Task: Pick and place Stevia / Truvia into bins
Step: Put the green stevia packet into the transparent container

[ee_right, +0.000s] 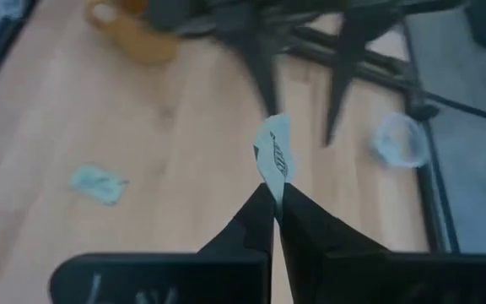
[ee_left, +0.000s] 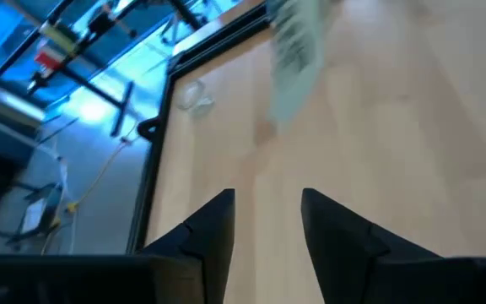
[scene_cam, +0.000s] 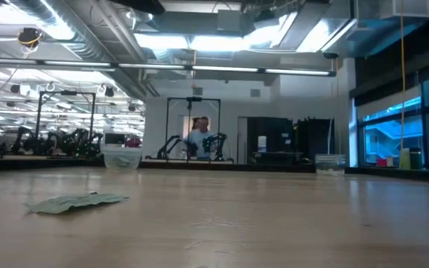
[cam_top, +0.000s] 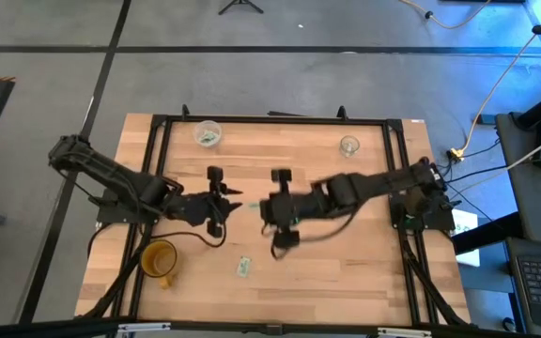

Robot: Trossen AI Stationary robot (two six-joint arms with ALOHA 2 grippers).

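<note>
My right gripper (ee_right: 274,196) is shut on a whitish, green-printed sachet (ee_right: 273,154) above the table's middle (cam_top: 255,204). My left gripper (cam_top: 226,200) faces it from the left, fingers open (ee_left: 267,221); the sachet (ee_left: 294,46) shows blurred just ahead of them. A second sachet (cam_top: 243,267) lies flat on the table toward the near edge (ee_right: 98,183) (scene_cam: 77,201). The wider cloudy cup (cam_top: 207,133) stands at the far edge with sachets in it. The narrow clear cup (cam_top: 348,145) stands far right (ee_left: 194,96). My right gripper pinches the sachet by one end (ee_right: 272,181) between its two fingertips (ee_right: 260,211). The fingers come slanting down from the table's right side. The rest of the sachet sticks out beyond the fingertips toward the left gripper, lifted clear of the table.
A yellow-orange mug (cam_top: 161,260) stands near the table's near left corner (ee_right: 129,29). A black frame (cam_top: 158,122) runs around the tabletop. The two grippers are close together over the middle of the table.
</note>
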